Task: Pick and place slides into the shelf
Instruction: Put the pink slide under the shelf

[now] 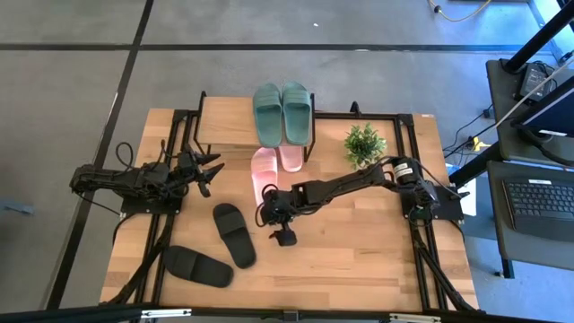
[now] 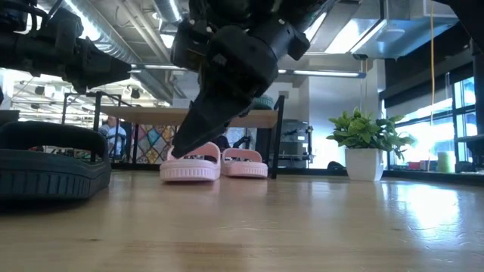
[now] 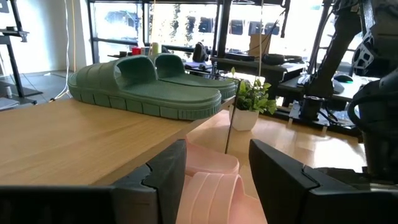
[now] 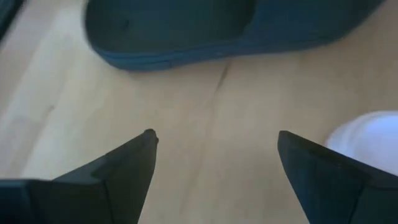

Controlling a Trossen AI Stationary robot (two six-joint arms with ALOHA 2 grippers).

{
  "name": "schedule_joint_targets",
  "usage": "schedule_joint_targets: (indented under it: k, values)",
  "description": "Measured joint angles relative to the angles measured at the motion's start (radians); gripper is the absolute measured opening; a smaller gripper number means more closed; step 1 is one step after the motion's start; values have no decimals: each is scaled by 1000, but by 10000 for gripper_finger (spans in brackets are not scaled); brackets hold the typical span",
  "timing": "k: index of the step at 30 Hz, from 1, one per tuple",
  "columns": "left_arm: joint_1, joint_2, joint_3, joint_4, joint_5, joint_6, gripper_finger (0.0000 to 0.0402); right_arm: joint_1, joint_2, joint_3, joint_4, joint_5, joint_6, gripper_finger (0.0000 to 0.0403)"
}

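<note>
Two dark green slides (image 1: 282, 112) lie side by side, soles down, on the shelf's top board (image 1: 229, 121); they also show in the left wrist view (image 3: 146, 87). Two pale pink slides lie on the table before the shelf: one (image 1: 264, 170) clear of it, the other (image 1: 292, 159) with its far end under the top board. Two black slides (image 1: 234, 233) (image 1: 197, 266) lie on the table nearer the front. My right gripper (image 1: 266, 213) is open and empty, pointing down at bare table between the near pink slide (image 4: 367, 140) and a black slide (image 4: 230, 25). My left gripper (image 1: 211, 170) is open and empty, in front of the shelf's left end.
A small potted plant (image 1: 365, 144) stands on the table right of the shelf. Black frame rails (image 1: 414, 179) run along the table's left and right sides. Bare table lies at the front right (image 1: 359, 260).
</note>
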Motion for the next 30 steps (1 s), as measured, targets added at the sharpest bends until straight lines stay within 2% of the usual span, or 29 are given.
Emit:
schedule_joint_targets:
  k: [4,20,30]
  values:
    - [0,0,0,0,0,0,169,-1,0,-1,-1,53,-3,331]
    - [0,0,0,0,0,1,169,-14,1,-1,-12,57,-4,331]
    - [0,0,0,0,-1,3,169,0,55,-2,27,57,-10,331]
